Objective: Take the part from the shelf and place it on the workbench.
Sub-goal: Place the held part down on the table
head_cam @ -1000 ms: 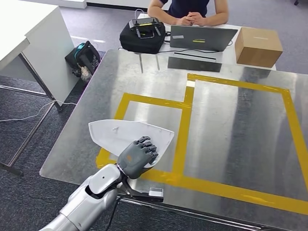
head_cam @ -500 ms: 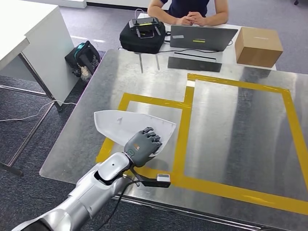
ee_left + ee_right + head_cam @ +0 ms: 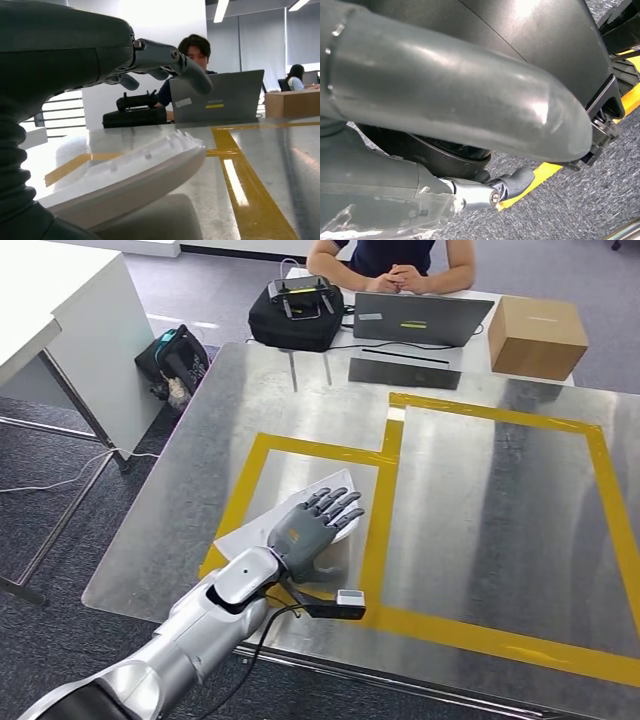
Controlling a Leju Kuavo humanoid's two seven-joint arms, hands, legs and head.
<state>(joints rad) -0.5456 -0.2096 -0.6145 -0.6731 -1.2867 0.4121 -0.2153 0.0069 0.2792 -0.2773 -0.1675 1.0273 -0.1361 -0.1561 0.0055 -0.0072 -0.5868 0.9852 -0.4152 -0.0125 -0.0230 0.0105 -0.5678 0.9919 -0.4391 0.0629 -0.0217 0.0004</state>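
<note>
In the head view the left hand was stretched out flat over the white plastic part, fingers straight and apart, gripping nothing, while the part was tilted in the air above the metal workbench, over the smaller yellow tape square. The left wrist view showed the part tilted in the air above the bench surface with the fingers extended above it, apart from it. In the right wrist view the right hand hung over grey carpet, and I could not tell how its fingers were set.
</note>
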